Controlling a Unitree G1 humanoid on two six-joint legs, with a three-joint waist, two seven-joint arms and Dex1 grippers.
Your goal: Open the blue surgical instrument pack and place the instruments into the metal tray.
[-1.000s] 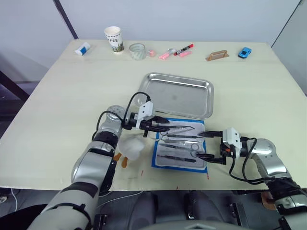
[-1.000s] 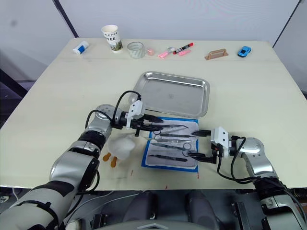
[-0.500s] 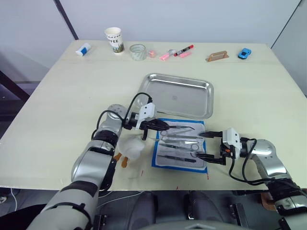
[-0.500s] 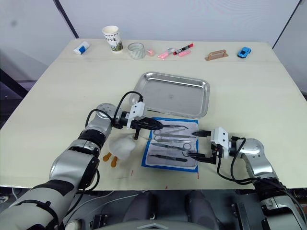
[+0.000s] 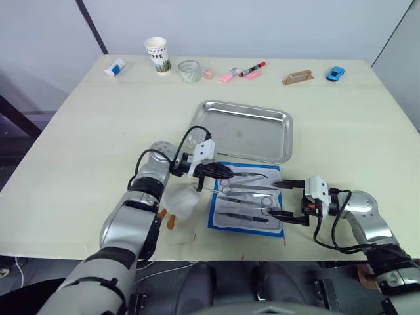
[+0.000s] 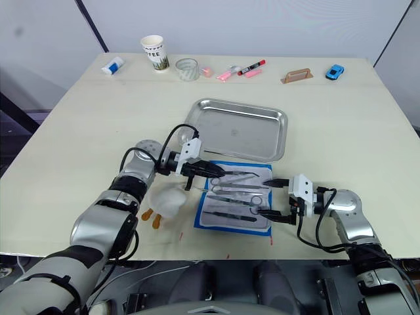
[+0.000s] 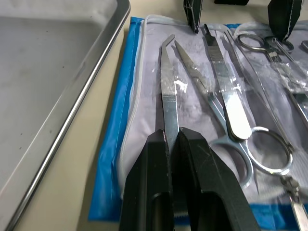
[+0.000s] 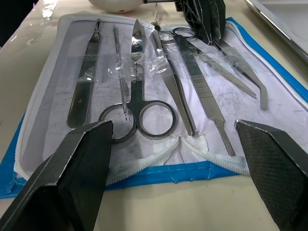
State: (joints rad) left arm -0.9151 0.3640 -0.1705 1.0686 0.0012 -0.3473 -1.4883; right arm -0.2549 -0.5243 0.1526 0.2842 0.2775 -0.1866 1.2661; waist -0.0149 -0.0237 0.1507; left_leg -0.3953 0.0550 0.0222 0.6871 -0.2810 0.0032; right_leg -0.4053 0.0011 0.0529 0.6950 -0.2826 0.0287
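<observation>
The blue surgical instrument pack (image 5: 216, 222) lies open in front of the metal tray (image 5: 249, 134), pale lining up. Several silver instruments lie in rows on the lining: scissors (image 8: 139, 108), straight forceps (image 8: 199, 98) and a scalpel handle (image 8: 82, 94). My left gripper (image 5: 222, 173) is at the pack's far-left corner, shut on the handle end of the bent-tip forceps (image 7: 166, 91), which still rests on the lining. At the pack's right edge my right gripper (image 5: 273, 199) stands open, its fingers (image 8: 79, 166) wide apart and holding nothing.
A white bulb with orange bits (image 5: 178, 202) sits just left of the pack. Along the far table edge stand a tube (image 5: 114, 67), paper cup (image 5: 156, 54), glass jar (image 5: 188, 70), pink items (image 5: 225, 77), marker (image 5: 251, 68), tan handle (image 5: 297, 77) and blue toy car (image 5: 335, 72).
My left gripper has edged slightly right at the pack's far-left corner and its fingers have drawn together on the bent-tip forceps. The right gripper has stayed where it was.
</observation>
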